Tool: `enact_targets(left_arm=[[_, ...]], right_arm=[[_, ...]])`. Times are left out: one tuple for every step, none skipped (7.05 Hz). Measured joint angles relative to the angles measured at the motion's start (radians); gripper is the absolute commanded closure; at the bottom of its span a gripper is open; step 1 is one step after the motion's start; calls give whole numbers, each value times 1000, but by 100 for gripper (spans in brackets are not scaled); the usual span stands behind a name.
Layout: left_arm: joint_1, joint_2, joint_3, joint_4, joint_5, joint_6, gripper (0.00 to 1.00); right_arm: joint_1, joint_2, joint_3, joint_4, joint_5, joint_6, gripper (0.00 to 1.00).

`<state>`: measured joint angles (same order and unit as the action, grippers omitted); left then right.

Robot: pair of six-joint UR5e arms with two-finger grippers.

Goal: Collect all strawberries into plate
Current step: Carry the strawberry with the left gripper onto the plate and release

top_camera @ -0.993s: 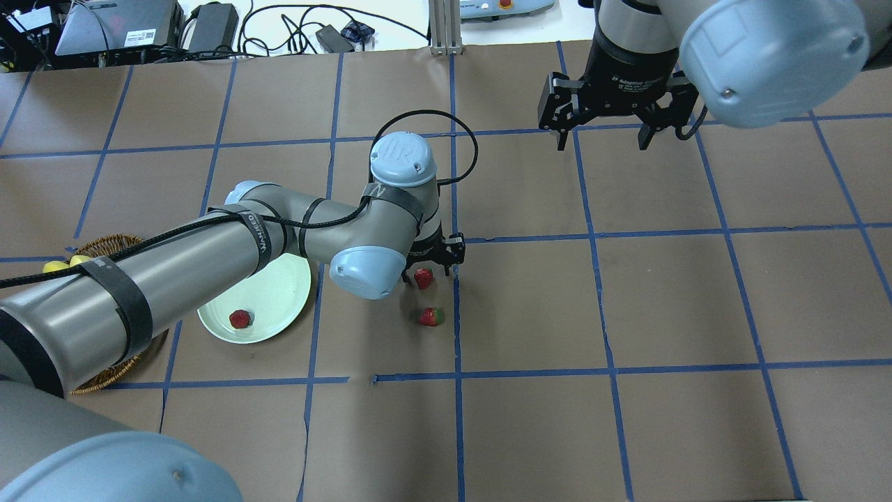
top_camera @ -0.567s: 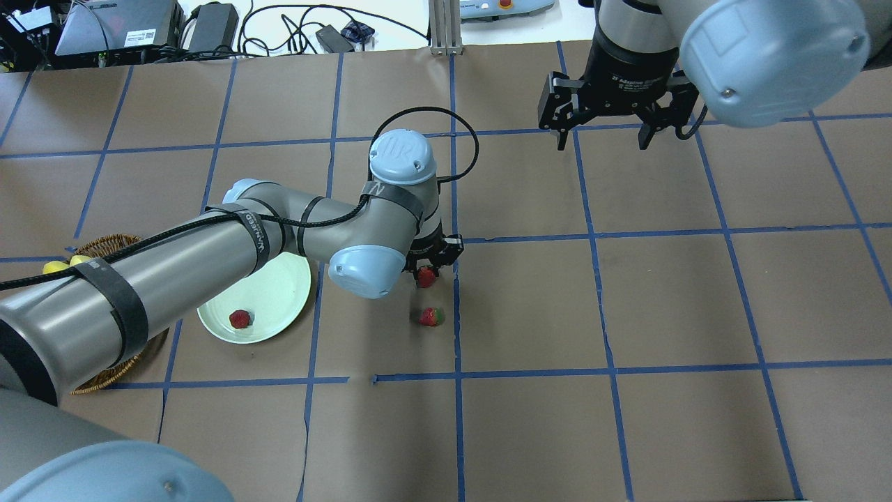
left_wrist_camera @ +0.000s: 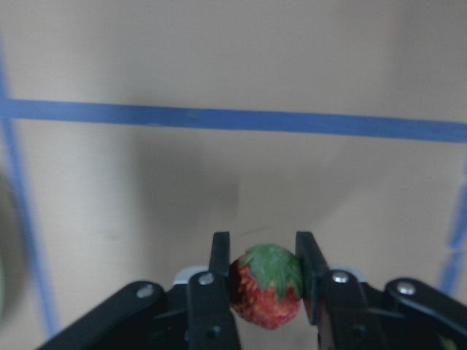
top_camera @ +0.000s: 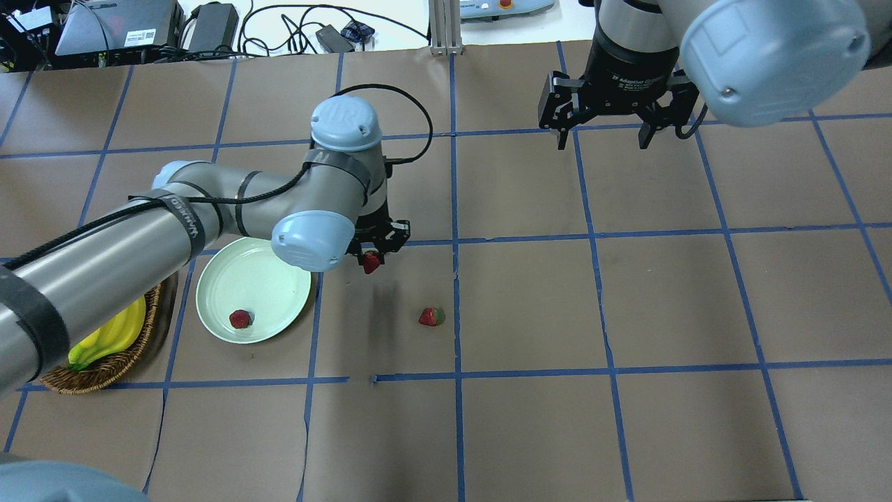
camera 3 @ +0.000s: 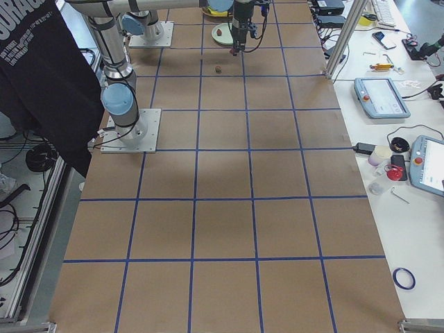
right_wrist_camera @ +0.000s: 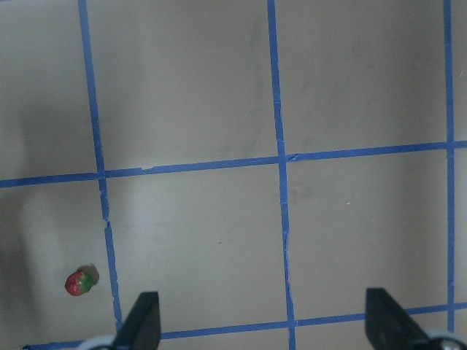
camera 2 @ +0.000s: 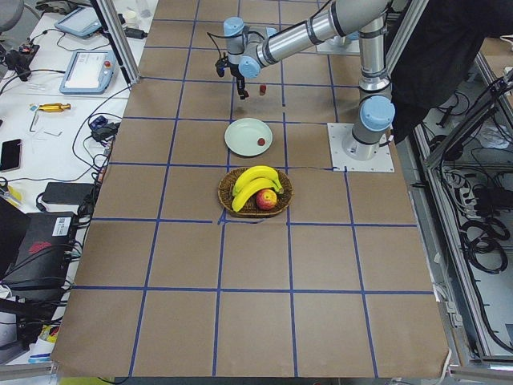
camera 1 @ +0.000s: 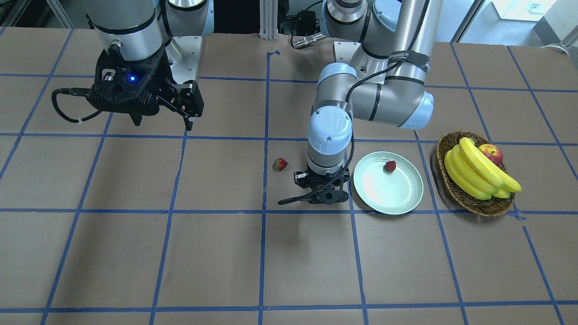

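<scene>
My left gripper [top_camera: 371, 259] is shut on a strawberry [left_wrist_camera: 266, 286] and holds it above the table, just right of the plate [top_camera: 259, 282]. The plate is pale mint and round, and it also shows in the front view [camera 1: 388, 196]. A second strawberry [top_camera: 240, 318] lies in the plate near its rim. A third strawberry [top_camera: 431, 316] lies on the brown paper to the right of the plate, and the right wrist view [right_wrist_camera: 79, 283] shows it too. My right gripper [top_camera: 601, 139] is open and empty, high over the far right part of the table.
A brown wicker basket [camera 1: 469, 201] with bananas [camera 1: 474, 169] and a red-yellow apple [camera 1: 491, 152] stands beside the plate, on the side away from the gripper. Blue tape lines grid the paper. Cables and devices lie beyond the far edge.
My left gripper has shut on the strawberry, lifted it and carried it left toward the plate. The right arm has not moved.
</scene>
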<state>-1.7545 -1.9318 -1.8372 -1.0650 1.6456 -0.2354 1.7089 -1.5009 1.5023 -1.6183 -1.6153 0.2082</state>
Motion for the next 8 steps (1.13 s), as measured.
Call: enact_targets(left_arm=[[59,39,-25,-36,15,82,89],[122,76,-66,-54,28,172,88],[196,104,-118,-60,32,272,71],[254,119,-158,-60,32,343,14],[283,119,-183,-58,29,377,0],[292,114,-200,-57,27,385,0],[287,113,-206,-55,27,376,0],[254,113,-201,-48,26,334,0]], right_arm=[[0,0,0,0,0,-1,0],[-1,1,0,-1,0,-1,0],[-1,1,-1,-1,0,-2,0],[-1,1,-1,-1,0,-2,0],[-2,1,-2,-2,0,-2,0],[-2,1,-2,-2,0,-2,0],[-2,1,-2,-2,0,-2,0],[-1,0,-1,-2,0,-1,0]])
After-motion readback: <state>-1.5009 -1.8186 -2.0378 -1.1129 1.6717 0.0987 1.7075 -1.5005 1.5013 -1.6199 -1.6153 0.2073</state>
